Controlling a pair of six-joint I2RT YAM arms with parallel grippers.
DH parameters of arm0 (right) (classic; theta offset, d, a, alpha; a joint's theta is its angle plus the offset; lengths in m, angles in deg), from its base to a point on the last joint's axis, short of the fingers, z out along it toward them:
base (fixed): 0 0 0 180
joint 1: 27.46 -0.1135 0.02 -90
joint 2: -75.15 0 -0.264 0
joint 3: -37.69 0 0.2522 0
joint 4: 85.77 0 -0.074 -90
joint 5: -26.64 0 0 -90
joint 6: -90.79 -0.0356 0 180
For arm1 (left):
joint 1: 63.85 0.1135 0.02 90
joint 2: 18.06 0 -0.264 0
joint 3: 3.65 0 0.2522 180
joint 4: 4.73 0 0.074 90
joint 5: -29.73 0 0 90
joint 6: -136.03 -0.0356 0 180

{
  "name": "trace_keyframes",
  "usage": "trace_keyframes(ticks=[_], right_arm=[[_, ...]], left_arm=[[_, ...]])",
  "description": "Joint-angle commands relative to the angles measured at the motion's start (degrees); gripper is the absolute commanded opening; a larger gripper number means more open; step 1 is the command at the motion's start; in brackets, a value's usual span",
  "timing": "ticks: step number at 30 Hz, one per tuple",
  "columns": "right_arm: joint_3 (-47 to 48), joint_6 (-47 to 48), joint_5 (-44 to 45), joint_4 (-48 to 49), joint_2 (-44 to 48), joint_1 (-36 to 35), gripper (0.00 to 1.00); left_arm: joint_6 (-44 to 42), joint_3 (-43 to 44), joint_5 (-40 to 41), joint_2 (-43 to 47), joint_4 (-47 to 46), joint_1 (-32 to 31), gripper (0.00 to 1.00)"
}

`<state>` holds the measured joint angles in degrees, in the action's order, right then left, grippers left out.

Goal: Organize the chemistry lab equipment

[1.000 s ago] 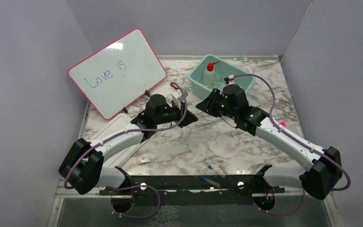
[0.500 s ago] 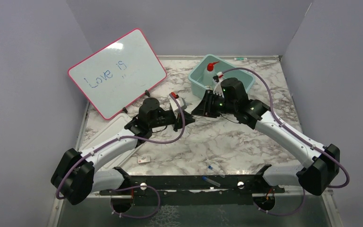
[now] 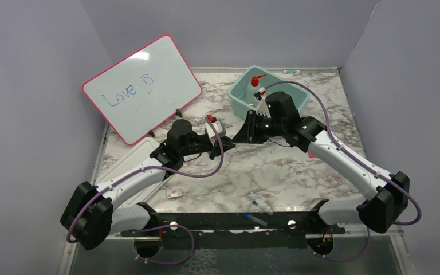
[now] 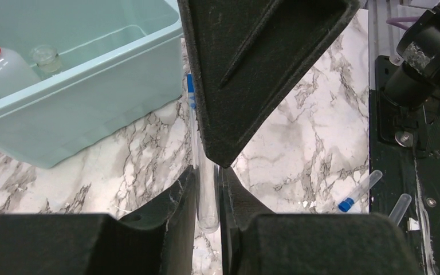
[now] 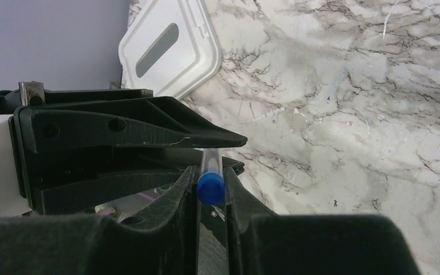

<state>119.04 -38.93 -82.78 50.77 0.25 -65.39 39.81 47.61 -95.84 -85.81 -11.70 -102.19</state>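
A clear test tube [image 4: 206,189] with a blue cap [image 5: 211,186] is held level above the mid table, between both grippers. My left gripper [image 4: 207,172] is shut on its round closed end. My right gripper [image 5: 212,172] faces it and is shut on the capped end. In the top view the two grippers, left [image 3: 227,142] and right [image 3: 238,137], meet tip to tip and hide the tube. A clear squeeze bottle [image 3: 254,87] with a red nozzle stands in the teal bin [image 3: 238,98], next to a small glass vial [image 4: 44,56].
The pink-framed whiteboard [image 3: 141,86] leans at the back left. A white lid [image 3: 134,157] lies under the left arm. Two more blue-capped tubes [image 3: 258,220] [image 3: 260,204] lie near the front rail, and a small flat item [image 3: 174,193] lies at the front left.
The right gripper has moved a short way to meet the left gripper and closed round the tube's capped end. The left gripper drew back slightly, then held still.
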Motion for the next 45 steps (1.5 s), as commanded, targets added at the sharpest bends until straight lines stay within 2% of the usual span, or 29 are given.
trace_keyframes(ticks=[1,4,7,12,16,19,24,30,32,34,37,39,41,43,45], right_arm=[[3.4,2.9,1.8,0.4,-1.3,1.1,0.27],[3.9,3.0,0.1,0.8,-2.6,1.1,0.34],[3.9,2.9,0.1,1.1,-3.2,1.1,0.35],[3.9,3.0,-2.2,1.5,-4.0,1.1,0.25],[3.9,4.2,-5.9,1.4,-4.3,1.1,0.39],[4.4,5.4,-7.1,-0.2,-5.0,1.1,0.42],[4.7,6.5,-7.7,-1.8,-5.6,1.0,0.31],[5.3,7.7,-7.6,-3.7,-6.2,1.1,0.28],[5.4,8.3,-6.8,-4.0,-6.3,1.0,0.21],[5.9,8.1,-5.3,-4.6,-6.4,1.0,0.14],[6.1,7.8,-3.9,-5.0,-5.9,1.1,0.11],[6.3,7.7,-0.6,-5.8,-5.2,1.1,0.10],[7.4,8.1,4.8,-8.4,-4.6,1.3,0.09],[8.9,8.3,11.5,-12.1,-4.0,1.7,0.09],[9.8,7.6,17.7,-16.6,-3.2,2.7,0.09]], left_arm=[[-1.5,-1.6,-2.8,2.1,-0.5,-0.1,0.18],[-2.0,-1.7,-3.2,2.1,-0.5,-0.1,0.14],[-2.3,-1.7,-3.5,1.8,-0.5,-0.1,0.14],[-2.0,-1.5,-2.3,1.3,-0.5,-0.1,0.14],[-2.0,-1.1,-0.6,0.6,0.2,-0.1,0.14],[-2.0,-0.7,0.1,0.2,0.7,-0.1,0.14],[-2.0,-0.2,1.2,-0.3,1.6,-0.1,0.14],[-1.8,0.6,2.5,-1.2,2.7,-0.1,0.14],[-1.8,0.9,1.8,-1.3,3.0,-0.1,0.14],[-1.3,0.9,2.2,-1.3,2.9,-0.1,0.19],[0.0,1.1,4.0,-1.7,2.9,-0.1,0.28],[1.9,1.4,6.6,-1.7,3.1,-0.1,0.50],[3.2,1.7,10.1,-1.1,3.7,-0.1,0.63],[3.6,1.6,13.1,-0.1,5.3,-0.1,0.71],[4.3,1.6,15.5,1.2,7.2,0.0,0.73]])
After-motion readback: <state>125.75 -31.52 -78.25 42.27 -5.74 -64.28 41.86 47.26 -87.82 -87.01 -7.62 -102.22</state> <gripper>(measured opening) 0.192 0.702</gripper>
